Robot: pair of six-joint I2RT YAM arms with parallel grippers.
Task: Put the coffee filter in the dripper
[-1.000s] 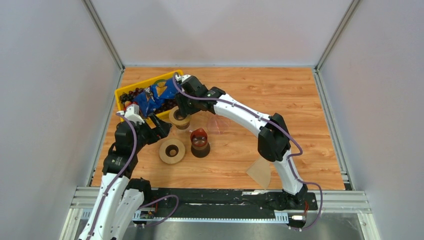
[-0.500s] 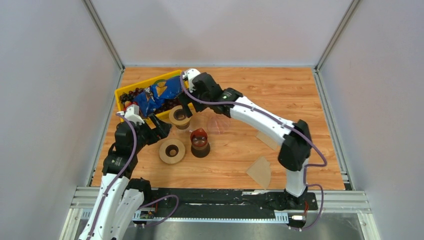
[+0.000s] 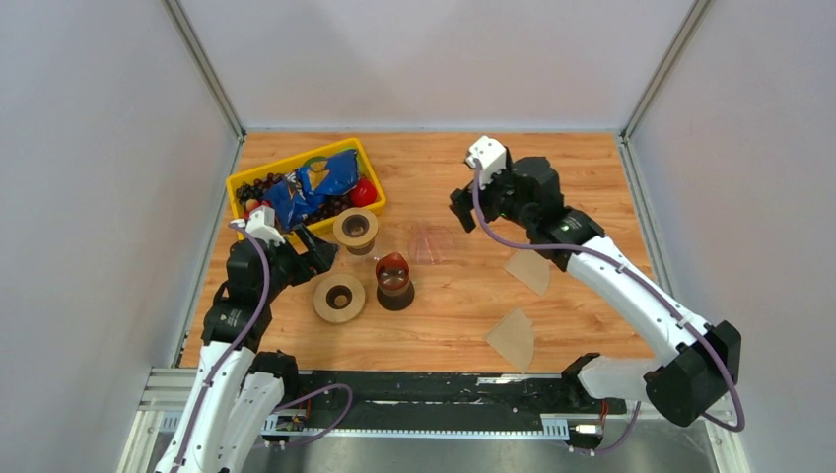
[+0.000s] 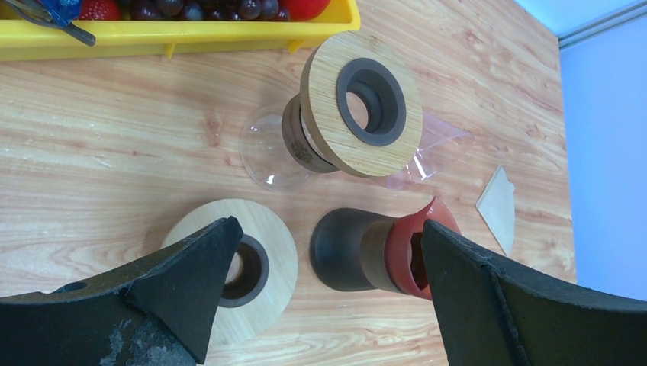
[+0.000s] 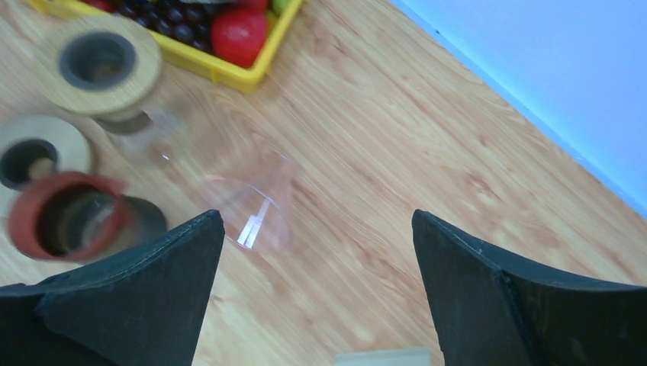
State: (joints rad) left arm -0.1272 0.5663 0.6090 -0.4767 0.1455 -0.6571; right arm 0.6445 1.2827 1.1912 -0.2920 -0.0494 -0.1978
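Filter paper lay in 2 spots on the table point(image 3: 592, 177), both apart from my pincers: the far filter point(image 3: 529, 270) just beside my right forearm, the near filter point(image 3: 513, 338) closer to my bases. The dripper point(image 3: 430, 242), a clear pinkish cone, sat just left of my right pincer point(image 3: 460, 209). In the right wrist view it lay below the gap point(image 5: 314, 221), toward the left finger. That pincer was spread wide, held nothing and touched nothing. The right arm stretched long from its low elbow, slanting to mid-table. My left pincer point(image 3: 320, 254) was spread too, empty, above a wooden ring point(image 4: 263, 255) and a red-brown piece point(image 4: 366, 248), on a folded arm.
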